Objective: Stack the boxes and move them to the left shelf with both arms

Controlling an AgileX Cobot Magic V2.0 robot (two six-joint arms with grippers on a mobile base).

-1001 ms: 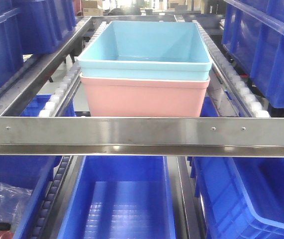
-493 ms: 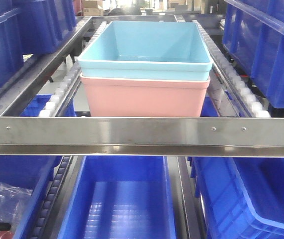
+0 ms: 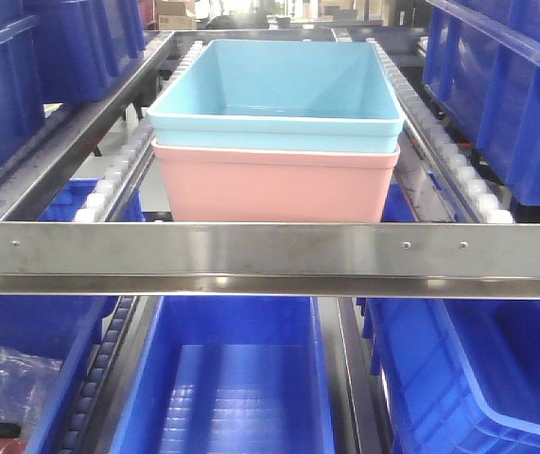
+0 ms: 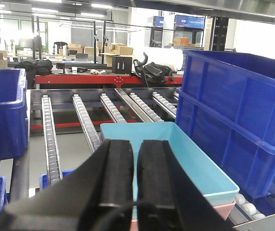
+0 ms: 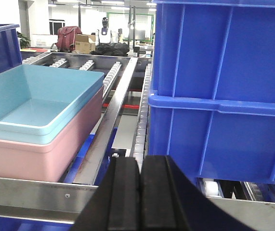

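The light blue box (image 3: 279, 90) sits nested in the pale pink box (image 3: 274, 184) on the left shelf, between its roller rails (image 3: 118, 170) and behind the steel front crossbar (image 3: 270, 251). Neither arm shows in the front view. In the left wrist view my left gripper (image 4: 135, 144) is shut and empty, in front of the light blue box (image 4: 195, 163); a strip of the pink box (image 4: 224, 211) shows below its rim. In the right wrist view my right gripper (image 5: 140, 161) is shut and empty, in front of the crossbar (image 5: 31, 192), to the right of the stacked boxes (image 5: 31, 106).
Dark blue storage bins stand close on both sides of the shelf (image 3: 506, 95) (image 3: 24, 66) and on the level below (image 3: 232, 378). A tall stack of dark blue bins (image 5: 224, 96) is right beside my right gripper. A clear plastic bag (image 3: 5, 383) lies at lower left.
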